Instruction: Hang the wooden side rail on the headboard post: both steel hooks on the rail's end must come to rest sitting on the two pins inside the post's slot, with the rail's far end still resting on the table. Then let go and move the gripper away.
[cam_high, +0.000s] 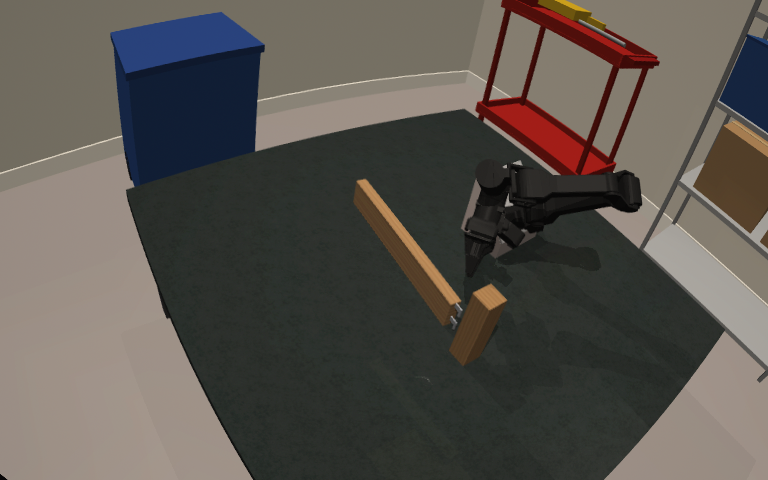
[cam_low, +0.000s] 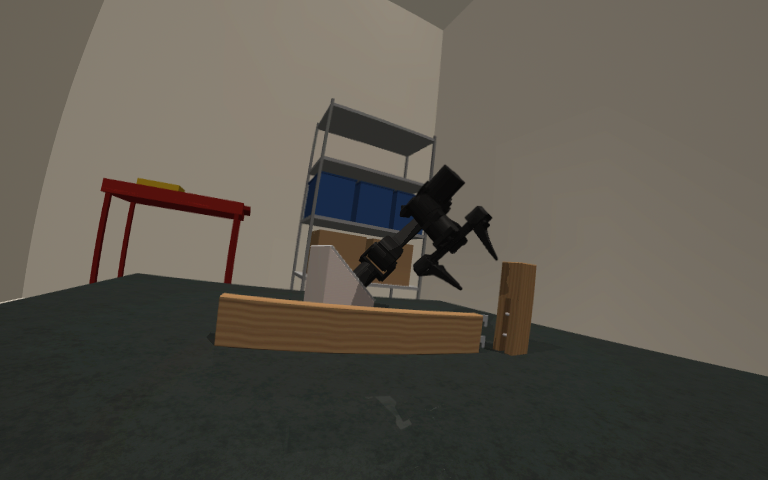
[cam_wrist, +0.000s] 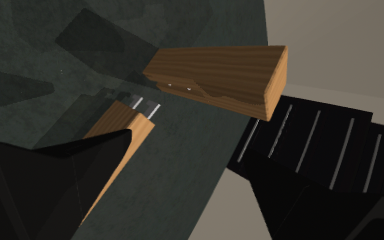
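Below the parted fingers, the rail lies along the surface, its hooks facing the post across a gap. The post stands upright, also lower than the fingers, pins in its slot.

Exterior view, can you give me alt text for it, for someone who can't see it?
A black robot arm holds its open, empty tool above and behind a long wooden rail lying on a dark table. Two hooks on the rail's right end face an upright wooden post, with a gap between.
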